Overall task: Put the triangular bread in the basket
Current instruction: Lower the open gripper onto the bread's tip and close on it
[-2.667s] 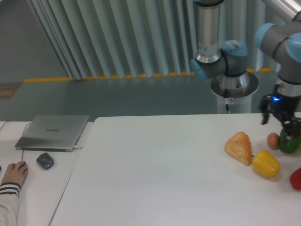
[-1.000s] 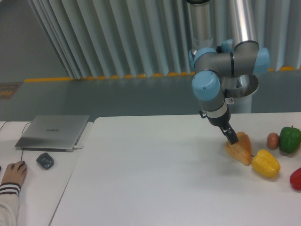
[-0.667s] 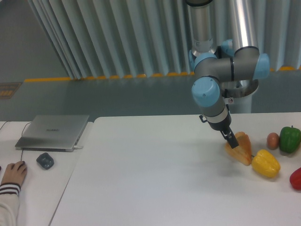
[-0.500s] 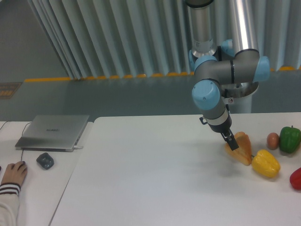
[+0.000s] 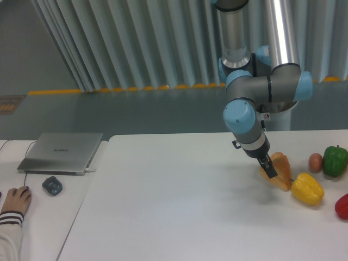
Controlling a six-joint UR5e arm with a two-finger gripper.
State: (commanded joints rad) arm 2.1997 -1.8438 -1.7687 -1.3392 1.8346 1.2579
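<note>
The triangular bread [image 5: 280, 169], a golden-orange wedge, lies on the white table [image 5: 179, 206] at the right. My gripper [image 5: 269, 169] reaches down from the arm and sits right at the bread's left side, its dark fingers overlapping the wedge. Whether the fingers are open or closed on the bread is too small to tell. No basket shows in this view.
A yellow bell pepper [image 5: 307, 188] lies just right of the bread, with a small brown egg [image 5: 315, 162], a green pepper [image 5: 335, 160] and a red pepper [image 5: 342, 206] at the right edge. At left sit a laptop [image 5: 61, 152], a mouse [image 5: 52, 185] and a person's hand [image 5: 16, 200].
The arm swung in from the far right to the bread, then the gripper sank lower along the bread's left side. The bread has hardly moved.
</note>
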